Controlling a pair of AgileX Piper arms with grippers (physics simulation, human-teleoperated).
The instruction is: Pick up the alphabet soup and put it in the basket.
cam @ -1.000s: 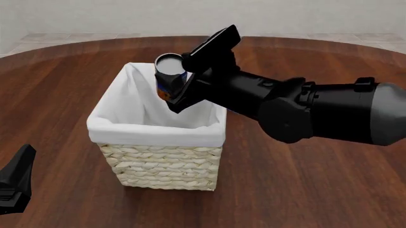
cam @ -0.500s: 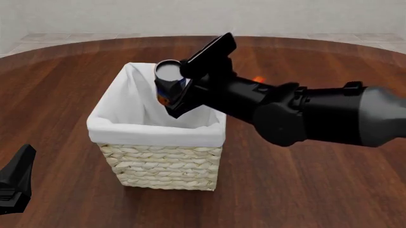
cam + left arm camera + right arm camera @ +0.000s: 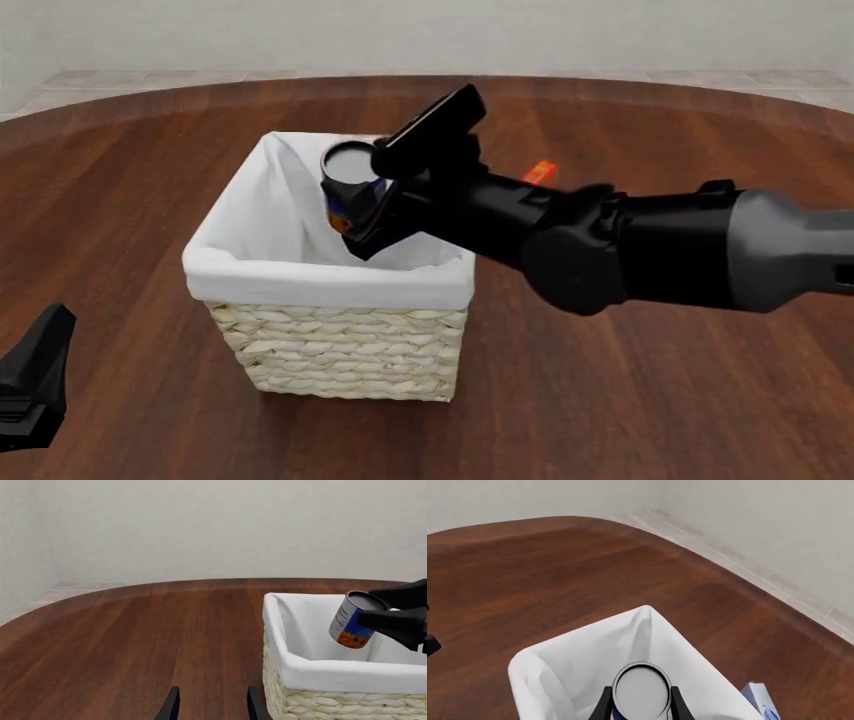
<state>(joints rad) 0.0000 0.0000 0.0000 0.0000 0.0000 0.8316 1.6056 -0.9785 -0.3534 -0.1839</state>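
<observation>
Right end effector (image 3: 378, 187) was clamped on the alphabet soup (image 3: 352, 185), which hung tilted above the basket (image 3: 334, 340), over its middle. Left end effector (image 3: 212, 706) sat parted and empty at the table's (image 3: 160, 150) near left.

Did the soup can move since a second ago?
Yes. Against the basket, the alphabet soup, held in the right pincer, has sunk slightly lower toward the opening.

The right gripper (image 3: 378, 180) reaches forward-left on an outstretched arm, fingers clamped. The left gripper (image 3: 209, 706) sits low, fingers apart.
</observation>
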